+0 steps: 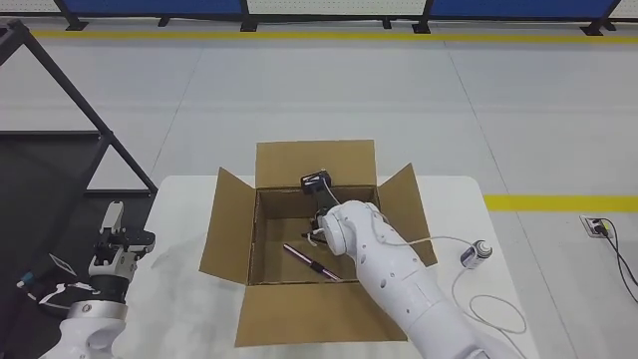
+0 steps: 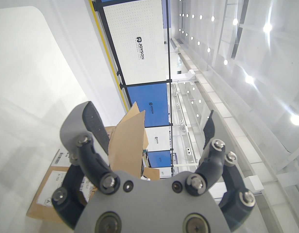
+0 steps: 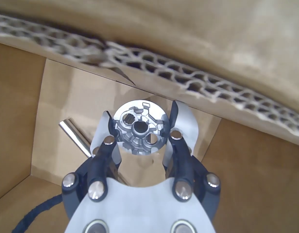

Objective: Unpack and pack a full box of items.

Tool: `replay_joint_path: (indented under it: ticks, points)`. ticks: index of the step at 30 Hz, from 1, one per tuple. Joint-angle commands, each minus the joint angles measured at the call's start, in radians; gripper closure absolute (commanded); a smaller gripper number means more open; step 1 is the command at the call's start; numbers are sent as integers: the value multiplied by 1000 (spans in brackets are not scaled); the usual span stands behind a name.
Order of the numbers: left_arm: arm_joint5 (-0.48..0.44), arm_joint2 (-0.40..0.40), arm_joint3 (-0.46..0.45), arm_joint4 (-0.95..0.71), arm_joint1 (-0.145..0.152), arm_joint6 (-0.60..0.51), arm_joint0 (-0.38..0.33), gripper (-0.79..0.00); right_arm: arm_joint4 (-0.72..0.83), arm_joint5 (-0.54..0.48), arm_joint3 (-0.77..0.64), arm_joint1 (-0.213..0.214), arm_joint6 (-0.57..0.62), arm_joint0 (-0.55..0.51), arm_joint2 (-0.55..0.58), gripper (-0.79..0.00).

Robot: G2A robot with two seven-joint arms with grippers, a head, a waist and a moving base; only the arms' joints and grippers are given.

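Corrugated cardboard box [image 1: 314,163], right pincer [image 3: 141,122] gripping round metal disc [image 3: 130,134]

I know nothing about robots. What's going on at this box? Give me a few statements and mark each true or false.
1. The right claw grips a round metal disc inside the cardboard box. True.
2. The left claw is clamped on a metal rod. False: it is open and empty, away from the box; the metal rod lies on the box floor beside the disc.
3. The box is closed up. False: its flaps are spread outward and the top is open.
4. A small silvery cylinder sits on the table, outside the box. True.
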Motion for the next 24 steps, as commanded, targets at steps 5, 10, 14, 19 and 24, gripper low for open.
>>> replay_joint_path:
  ticks: [5,10,14,19,24]
  points:
    - [0,0,0,0,0,0,0,-785,-65,-35,-234,52,62,-100,68,0]
    - [0,0,0,0,0,0,0,-785,-162,-68,-545,109,168,-254,161,0]
    - [0,0,0,0,0,0,0,-785,-227,-137,-833,145,230,-417,226,0]
    - [0,0,0,0,0,0,0,-785,-263,-223,-1105,174,241,-585,284,0]
    - [0,0,0,0,0,0,0,-785,-238,-235,-1191,181,228,-644,315,0]
